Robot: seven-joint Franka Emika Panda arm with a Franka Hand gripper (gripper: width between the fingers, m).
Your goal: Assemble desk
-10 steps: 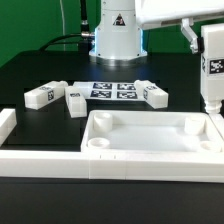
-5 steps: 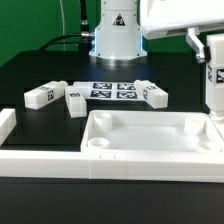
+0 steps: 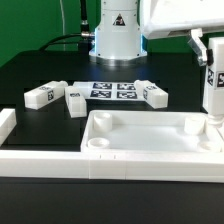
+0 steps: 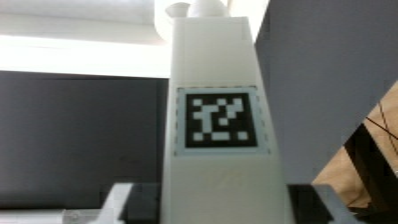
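The claw [image 3: 208, 50] grips a white leg [image 3: 212, 95] upright, one finger [image 4: 139, 203] pressed to each side of it. In the wrist view the leg fills the middle of the picture, a black-and-white tag [image 4: 219, 120] on the face turned to the camera.

In the exterior view the leg's lower end hangs above the tabletop [image 3: 150, 138] on that view's right.

The tabletop lies open side up near the front edge of the surface [image 3: 40, 65], a round socket [image 3: 97, 144] showing at its near corner on the exterior view's left. A long white bar [image 3: 50, 160] runs along its front, and another bar [image 3: 6, 122] stands at the exterior view's left.

Three loose legs lie flat farther back. Two [image 3: 40, 96] [image 3: 75, 100] are on the exterior view's left of the marker board [image 3: 113, 90], and one [image 3: 155, 95] lies just beside the board on the right. The arm's base [image 3: 118, 35] stands at the surface's far edge.
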